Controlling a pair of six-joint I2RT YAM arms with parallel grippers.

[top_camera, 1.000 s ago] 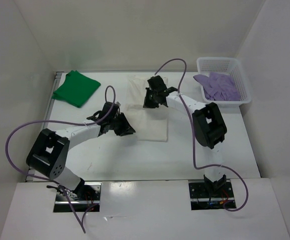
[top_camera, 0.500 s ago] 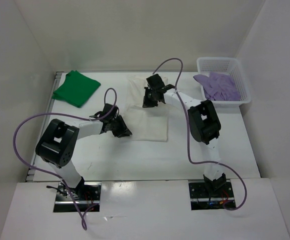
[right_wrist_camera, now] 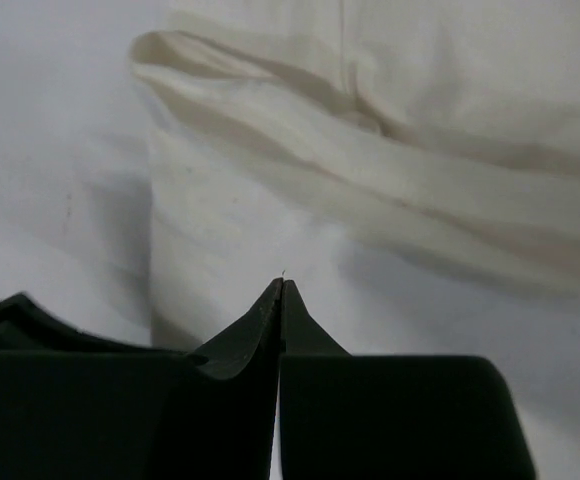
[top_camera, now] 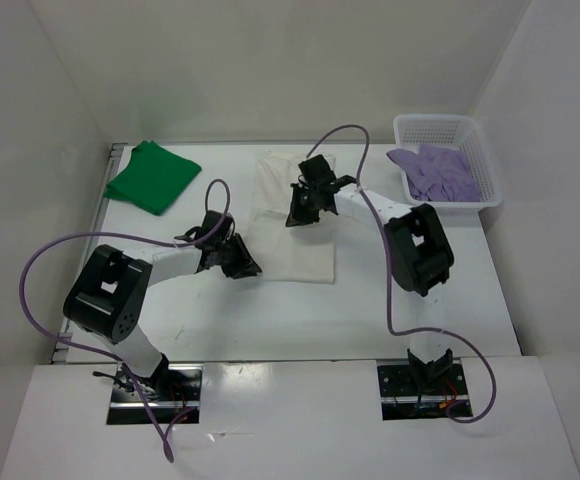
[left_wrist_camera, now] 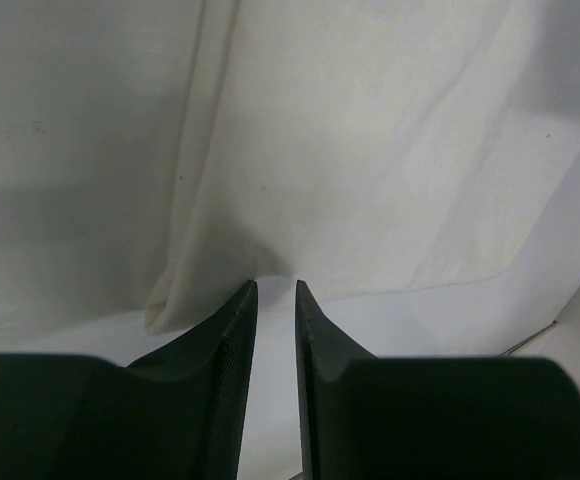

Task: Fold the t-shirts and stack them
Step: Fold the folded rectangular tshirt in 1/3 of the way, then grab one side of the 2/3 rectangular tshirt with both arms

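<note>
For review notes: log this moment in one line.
white shirt: mid-table | left gripper: narrowly open | right gripper: shut | green shirt: folded, far-left | purple shirt: in basket

On the table, the left shirt is lying in the far left corner, well apart from the middle shirt, which is lying across the centre. The right shirt is lying in the basket, which is sitting at the far right corner. The left gripper is sitting at the middle shirt's near left edge; the right gripper is hanging over its far half.
</note>
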